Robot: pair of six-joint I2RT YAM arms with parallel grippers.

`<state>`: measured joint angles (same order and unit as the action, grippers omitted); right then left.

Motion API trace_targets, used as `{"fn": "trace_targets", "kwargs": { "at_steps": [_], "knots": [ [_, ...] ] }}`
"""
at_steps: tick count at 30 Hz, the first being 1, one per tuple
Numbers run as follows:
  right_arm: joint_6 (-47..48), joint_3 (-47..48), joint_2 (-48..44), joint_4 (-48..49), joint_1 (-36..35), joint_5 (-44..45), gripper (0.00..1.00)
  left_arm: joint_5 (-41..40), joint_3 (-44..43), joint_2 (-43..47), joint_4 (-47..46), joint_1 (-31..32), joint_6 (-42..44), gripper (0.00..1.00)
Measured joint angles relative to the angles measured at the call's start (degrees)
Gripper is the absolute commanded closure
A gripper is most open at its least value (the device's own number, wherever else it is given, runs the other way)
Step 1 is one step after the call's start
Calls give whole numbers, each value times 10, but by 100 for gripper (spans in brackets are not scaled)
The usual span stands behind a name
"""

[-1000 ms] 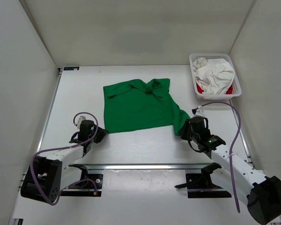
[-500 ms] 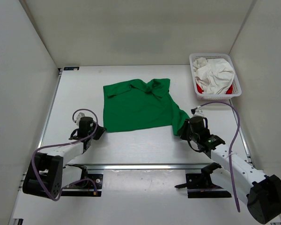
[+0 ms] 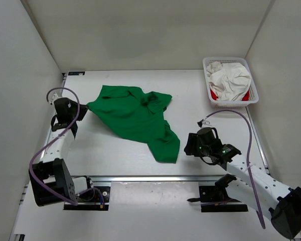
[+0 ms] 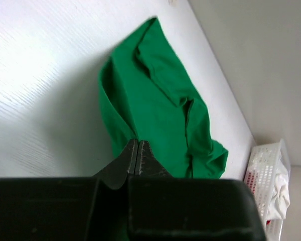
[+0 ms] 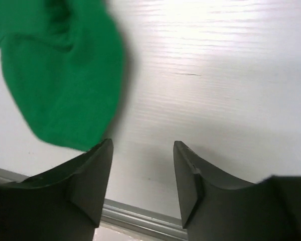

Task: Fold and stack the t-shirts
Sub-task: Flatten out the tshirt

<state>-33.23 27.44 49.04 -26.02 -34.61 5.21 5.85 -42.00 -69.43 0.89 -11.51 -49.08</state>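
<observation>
A white table (image 3: 115, 160) walled on three sides carries the green t-shirt (image 3: 133, 118), which lies crumpled and stretched on a slant from the left side toward the near middle, its lower end bunched close to the front edge. At the far right corner a white mesh basket (image 3: 206, 83) holds the white t-shirt (image 3: 231, 78), heaped on top, with the red t-shirt (image 3: 247, 94) showing only at the lower edges beneath it. The left gripper (image 3: 83, 109) sits at the shirt's left corner, jaws pressed together on a pinch of green cloth. The right gripper (image 3: 190, 145) hangs low just right of the bunched end, fingers spread wide and holding nothing, clear of the cloth.
</observation>
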Motion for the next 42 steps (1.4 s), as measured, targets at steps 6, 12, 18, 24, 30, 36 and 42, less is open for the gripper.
{"fn": "trace_targets", "kwargs": {
  "at_steps": [6, 12, 18, 24, 30, 36, 42],
  "knots": [
    [23, 0, 9, 21, 144, -71, 59, 15, -11, -53, 6, 40, 2, 100],
    [12, -36, 72, 120, 68, -157, 58, 35, 19, -38, -2, 55, 15, 100],
    [-33, -101, 56, 175, 47, -200, 57, 18, 63, 7, 22, 122, 49, 100],
    [-56, -162, 3, 231, 56, -242, 57, 16, 83, 36, 24, 153, 67, 100],
    [-57, -175, 20, 287, 39, -272, 56, 19, 107, 35, 22, 158, 67, 100],
    [-56, -184, 57, 335, 30, -285, 65, 19, 108, 36, 16, 165, 67, 100],
    [-58, -193, 72, 373, 5, -276, 66, 19, 109, 37, 15, 169, 67, 100]
  ]
}}
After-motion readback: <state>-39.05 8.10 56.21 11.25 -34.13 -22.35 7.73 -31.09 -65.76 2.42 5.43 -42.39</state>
